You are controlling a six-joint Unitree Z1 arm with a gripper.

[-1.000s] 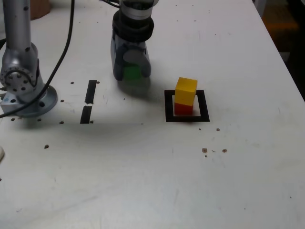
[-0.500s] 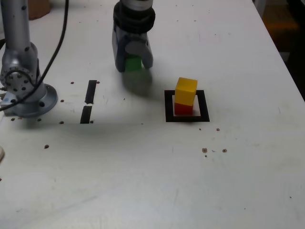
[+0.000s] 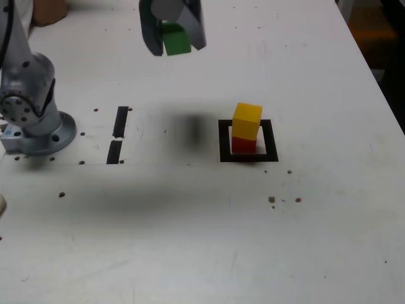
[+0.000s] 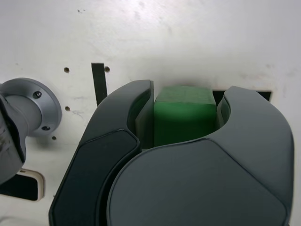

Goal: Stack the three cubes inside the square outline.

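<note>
Claw: the gripper [image 4: 186, 115] is closed on the green cube [image 4: 183, 117], one jaw against each of two opposite sides.
Green cube: up off the table [image 3: 304, 209], clear of it in the exterior view; its shadow falls well apart from it.
Yellow cube: the yellow cube [image 3: 247, 121] lies toward the exterior view's right of the claw and lower in that picture; this offset is what the coming move turns on. Likely next: carry across until green is over yellow, then lower.
Red cube: the red cube [image 3: 243, 145] sits under yellow, within the square outline [image 3: 271, 140]. Yellow looks slightly turned on it, so green should perhaps be matched to yellow's faces.
Tape strips: two short strips [image 3: 121, 121], farther to the exterior view's left than the stack; no part in this, I judge.
</note>
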